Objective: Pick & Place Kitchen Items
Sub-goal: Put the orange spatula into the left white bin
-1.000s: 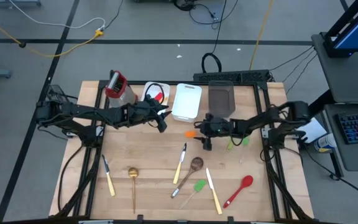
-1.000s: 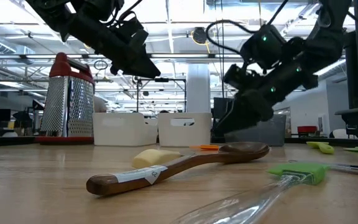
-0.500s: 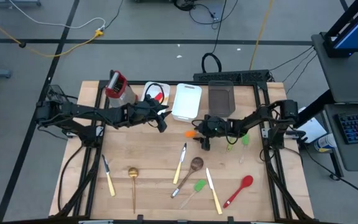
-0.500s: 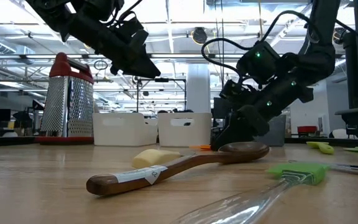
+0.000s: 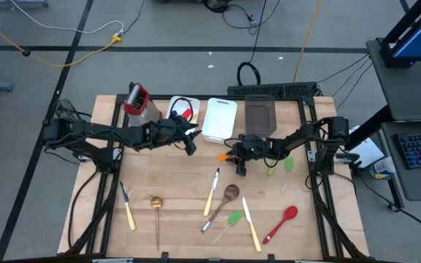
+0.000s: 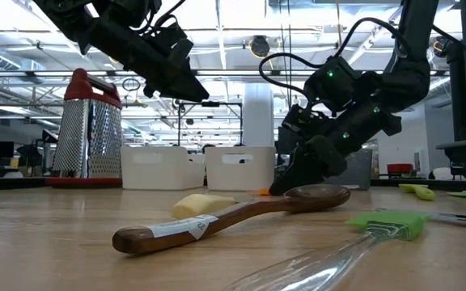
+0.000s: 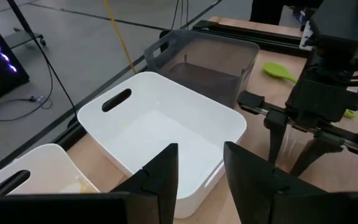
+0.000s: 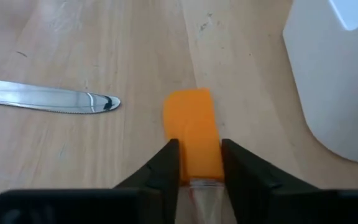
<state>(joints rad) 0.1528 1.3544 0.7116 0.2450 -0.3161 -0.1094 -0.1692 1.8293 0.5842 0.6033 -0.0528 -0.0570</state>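
The right claw is gripping the orange spatula lying on the wooden surface, beside the white bin. The left claw is hanging open above that bin.

Orange spatula: flat on desk, centre of high view, just below white bins; blade flat, clear handle between right end effector fingers, closed in on it.
Cream-handled knife: flat, lower centre, tilted.
Brown wooden spoon: flat beside it, bowl up-frame.
Green spatula: lower centre, clear handle.
Second cream-handled knife: right of green spatula.
Red spoon: lower right, diagonal.
Gold ladle: lower left, upright in frame.
Third knife: far lower left.
Green pieces: right of centre.
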